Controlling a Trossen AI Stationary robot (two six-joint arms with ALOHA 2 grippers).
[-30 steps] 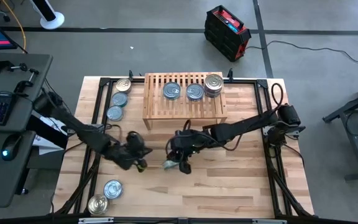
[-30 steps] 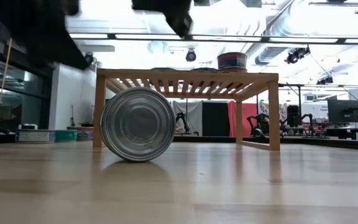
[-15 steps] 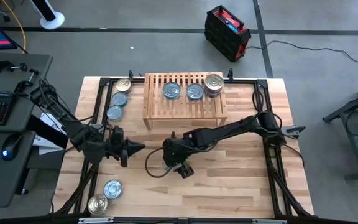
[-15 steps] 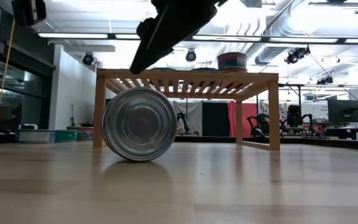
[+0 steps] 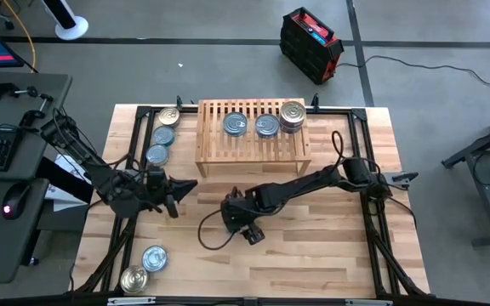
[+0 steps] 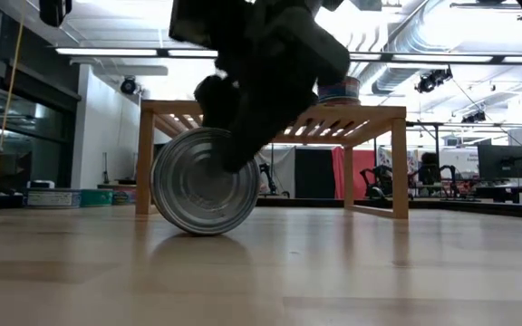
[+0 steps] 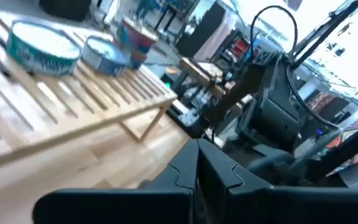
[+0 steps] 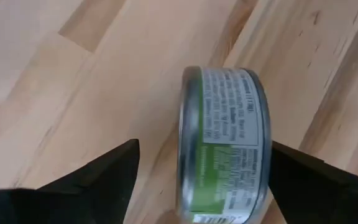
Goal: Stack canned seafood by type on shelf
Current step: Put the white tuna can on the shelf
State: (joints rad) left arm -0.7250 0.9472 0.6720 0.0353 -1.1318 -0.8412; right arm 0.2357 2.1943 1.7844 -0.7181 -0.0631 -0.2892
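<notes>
Silver metal fills the near ground of the low view: one tin (image 6: 205, 181) stands on its edge on the pale wood desk (image 5: 313, 255), its flat end facing the camera. In the right wrist view the same tin (image 8: 225, 143) shows a green and white label around its side, with the right jaws (image 8: 204, 180) spread wide on either side of it, a clear gap of bare desk between the left dark finger (image 8: 98, 171) and the tin but none at the right one, so nothing is held. From above, the right jaws (image 5: 232, 214) sit near the desk's middle, toward 6 o'clock of the shelf (image 5: 252, 153).

Toward 9 o'clock of them, well apart, the left jaws (image 5: 177, 194) hover over the desk; the left wrist view shows their two dark fingers (image 7: 185, 177) pressed together with nothing between them.

At the desk's 7 o'clock corner lie two tins side by side, a bluish-lidded one (image 5: 154, 258) and a gold-lidded one (image 5: 133, 279).

Farther back, the slatted wooden shelf carries two bluish-lidded tins (image 5: 236, 124) (image 5: 267, 125) lying flat in a row, and at their 3 o'clock side a stack (image 5: 293, 116) topped by a plain silver lid. Toward 9 o'clock of the shelf, three more tins lie in a line on the desk: two bluish (image 5: 157, 155) (image 5: 164, 136) and, farthest, a gold-lidded one (image 5: 169, 116).
</notes>
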